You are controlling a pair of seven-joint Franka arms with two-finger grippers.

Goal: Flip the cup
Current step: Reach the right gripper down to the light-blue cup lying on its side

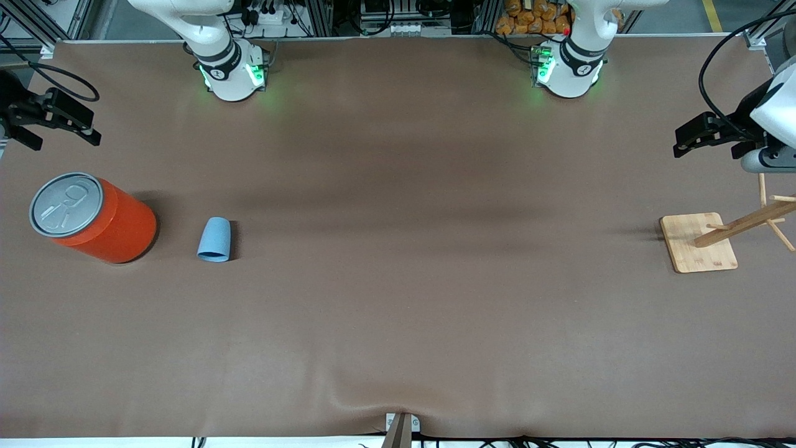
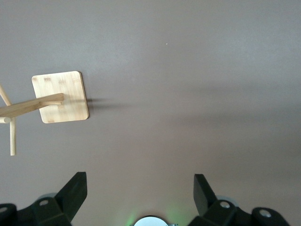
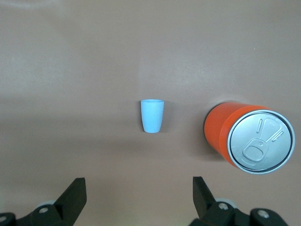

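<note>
The small light-blue cup (image 1: 214, 239) (image 3: 152, 116) appears to lie on its side on the brown table, its wide end toward the front camera, beside the orange can at the right arm's end. My right gripper (image 1: 61, 138) (image 3: 139, 188) hangs open and empty above the table near that end, apart from the cup and the can. My left gripper (image 1: 709, 148) (image 2: 140, 188) hangs open and empty above the table at the left arm's end, close to the wooden stand. Neither gripper touches anything.
A large orange can (image 1: 102, 219) (image 3: 244, 136) with a grey pull-tab lid stands beside the cup, closer to the table's end. A wooden peg stand (image 1: 698, 242) (image 2: 61, 96) on a square base sits at the left arm's end. Brown cloth covers the table.
</note>
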